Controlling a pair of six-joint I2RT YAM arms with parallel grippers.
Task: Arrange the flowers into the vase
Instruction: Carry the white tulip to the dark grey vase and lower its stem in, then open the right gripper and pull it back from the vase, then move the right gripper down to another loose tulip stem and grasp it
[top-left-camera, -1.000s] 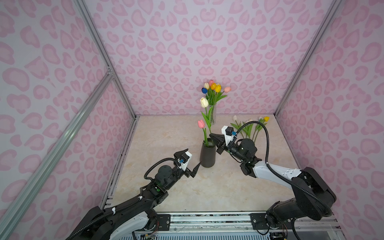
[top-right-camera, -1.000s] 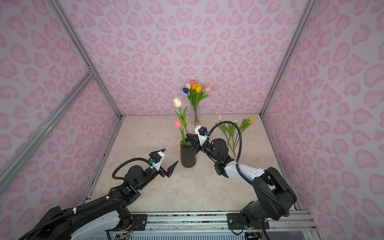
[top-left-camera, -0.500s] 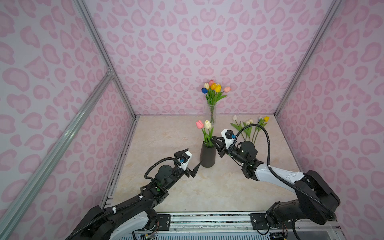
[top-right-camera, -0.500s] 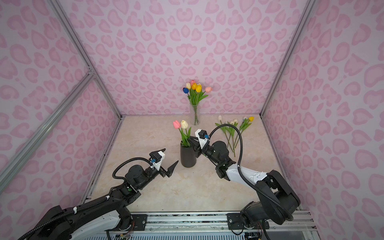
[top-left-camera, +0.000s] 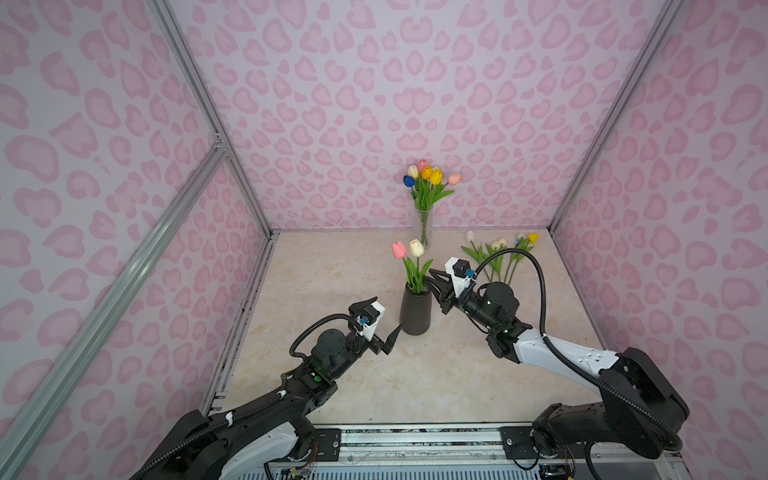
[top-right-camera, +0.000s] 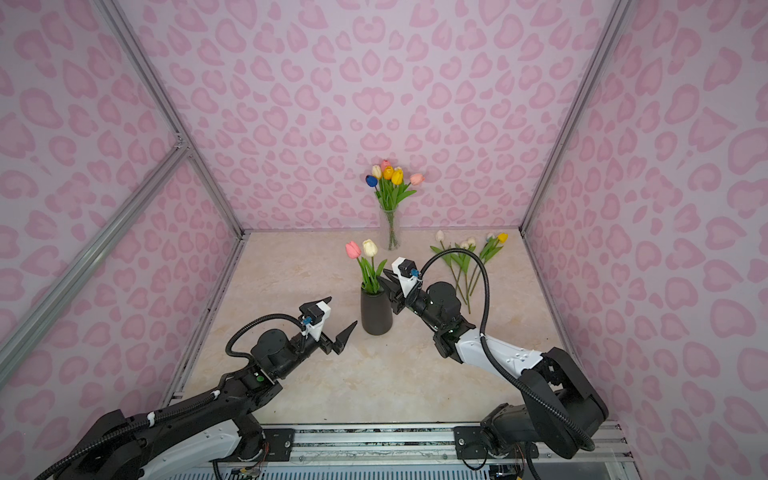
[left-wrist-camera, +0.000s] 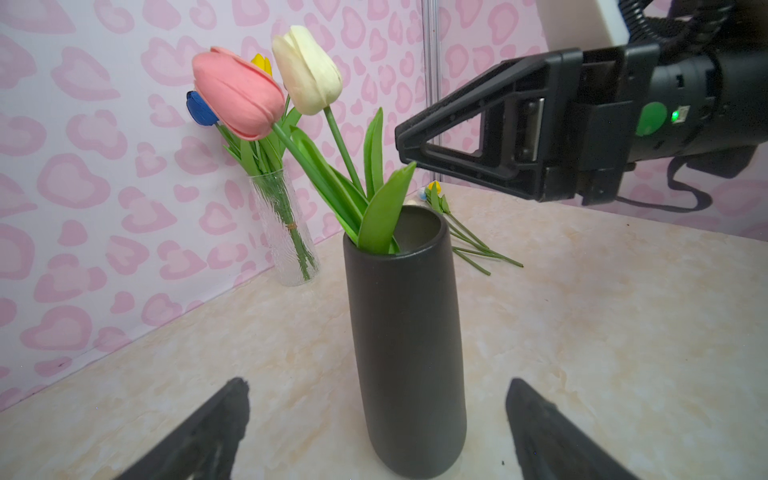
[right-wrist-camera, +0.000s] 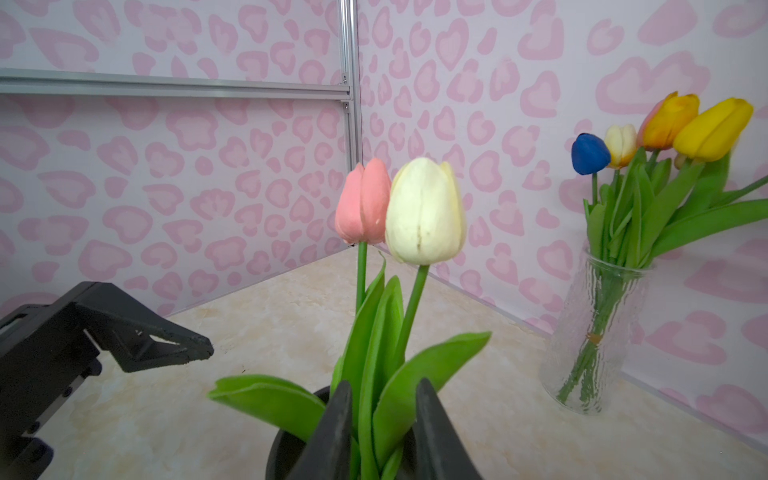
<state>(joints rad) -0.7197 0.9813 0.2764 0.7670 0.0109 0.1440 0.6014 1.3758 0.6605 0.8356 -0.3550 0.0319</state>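
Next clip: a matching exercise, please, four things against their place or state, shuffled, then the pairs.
1. matte black cylindrical vase
2. clear ribbed glass vase
3. loose white and yellow tulips
4. left pincer

A. lying flat on the beige tabletop
B. open, holding nothing
C. holds a pink tulip and a cream tulip
D. holds a mixed-colour bunch

Pairs: 1-C, 2-D, 3-A, 4-B.
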